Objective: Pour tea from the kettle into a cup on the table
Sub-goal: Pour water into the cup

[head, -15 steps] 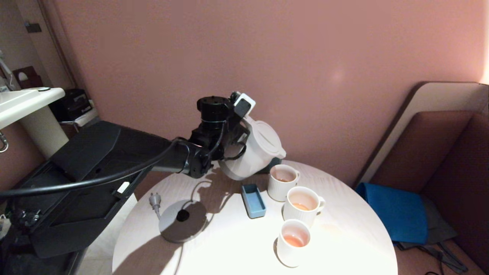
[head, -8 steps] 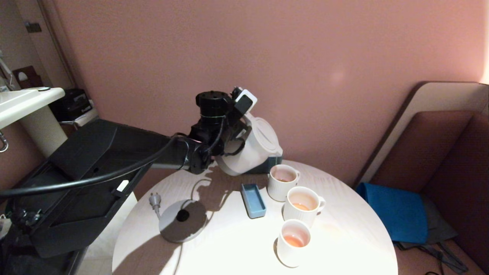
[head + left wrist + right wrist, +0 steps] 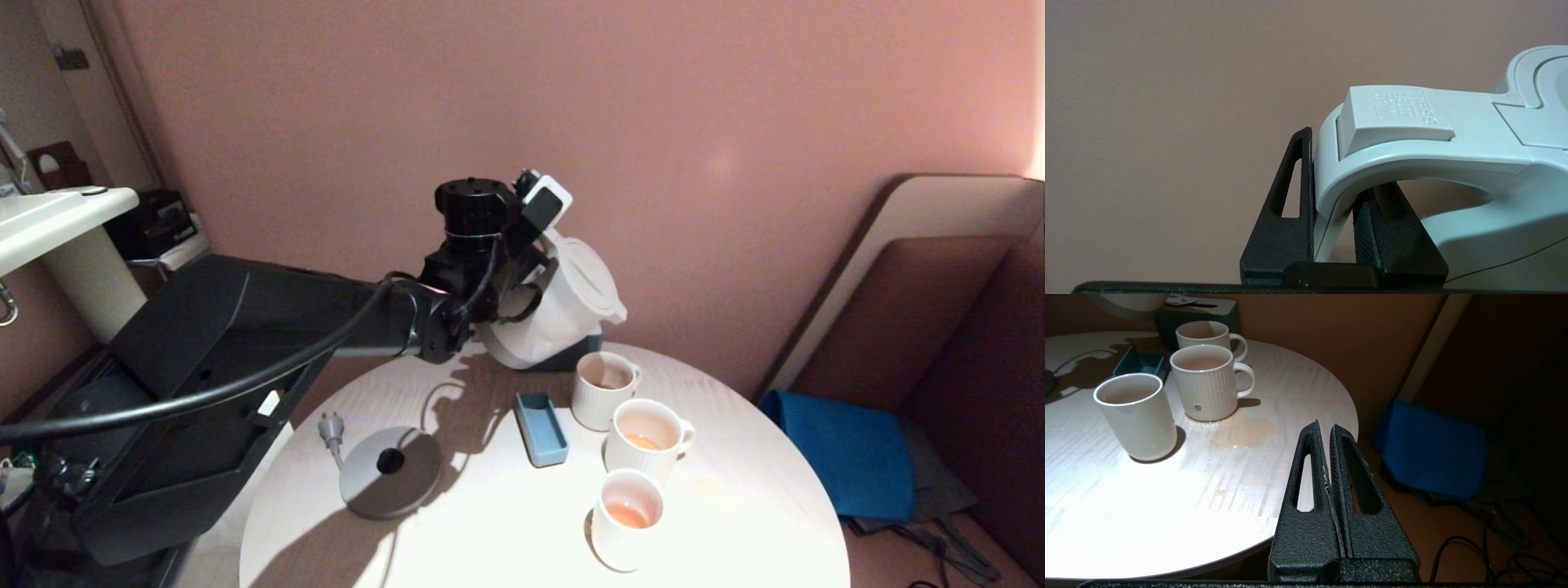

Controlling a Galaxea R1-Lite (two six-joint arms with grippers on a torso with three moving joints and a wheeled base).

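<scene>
The dark teal box behind the tilted white electric kettle is mostly hidden by it. The kettle's body is cut off in the left wrist view.

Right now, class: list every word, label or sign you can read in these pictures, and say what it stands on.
"PRESS": raised letters on the lid-release button atop the handle of the kettle, held in the left gripper.
Raised Chinese characters beside it: too faint to read.
Small round mark on the middle cup: too small to read.
</scene>
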